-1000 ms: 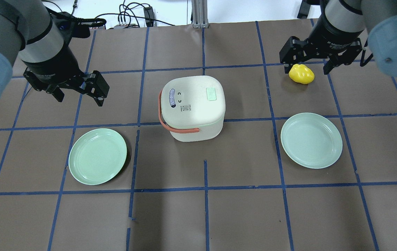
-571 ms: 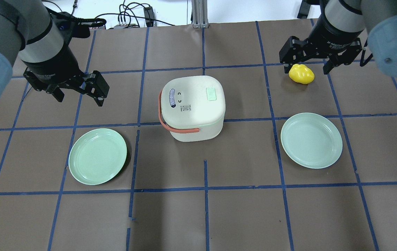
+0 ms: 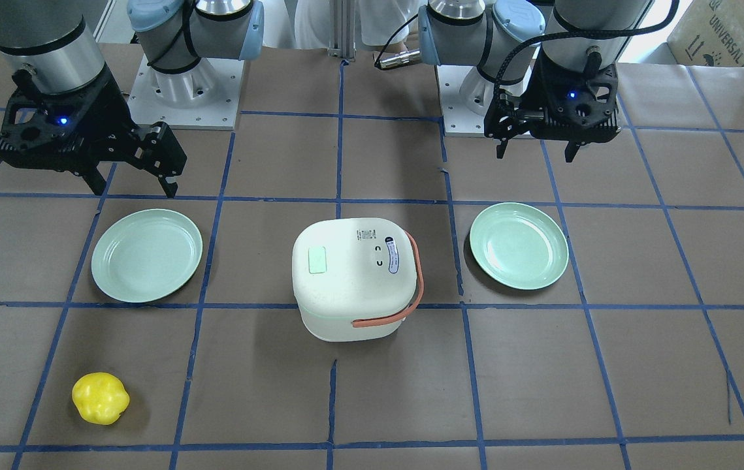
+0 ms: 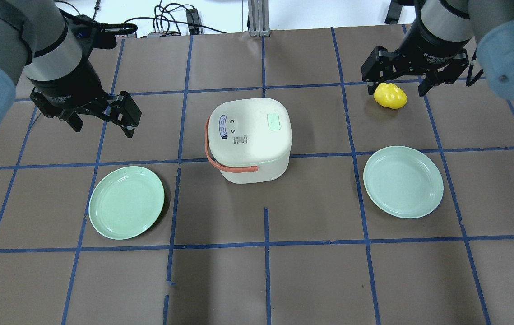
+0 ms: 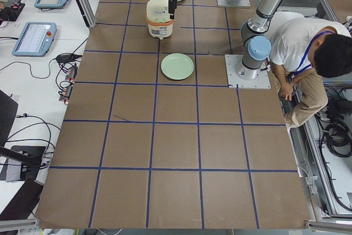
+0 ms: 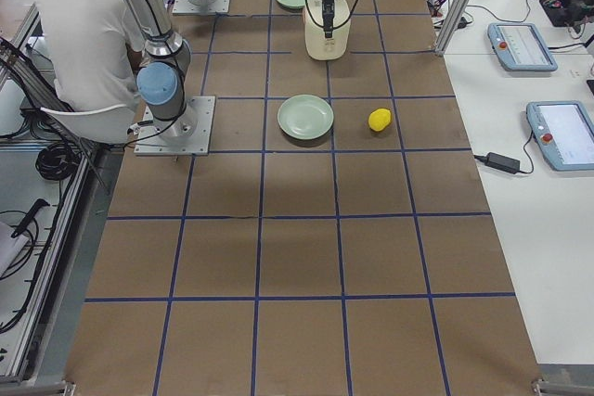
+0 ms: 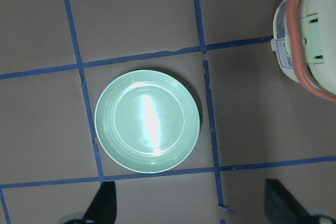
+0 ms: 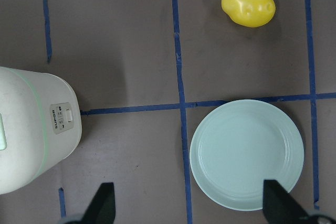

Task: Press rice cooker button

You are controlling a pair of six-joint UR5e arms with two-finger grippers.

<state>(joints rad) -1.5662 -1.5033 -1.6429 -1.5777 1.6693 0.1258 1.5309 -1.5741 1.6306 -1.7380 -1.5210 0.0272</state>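
Note:
The white rice cooker (image 4: 248, 140) with an orange handle stands at the table's middle, also in the front view (image 3: 351, 279). Its lid carries a pale green rectangular button (image 4: 274, 122), seen as well in the front view (image 3: 317, 260). A small control panel (image 8: 62, 119) sits on its side wall. My left gripper (image 4: 103, 127) is open and empty, high over the table to the cooker's left. My right gripper (image 4: 395, 90) is open and empty, high up to the cooker's far right. Neither touches the cooker.
A green plate (image 4: 127, 202) lies in front of the left gripper. A second green plate (image 4: 403, 181) lies on the right. A yellow lumpy toy (image 4: 390, 95) lies beyond the right-hand plate. A person (image 5: 308, 48) sits beside the robot bases.

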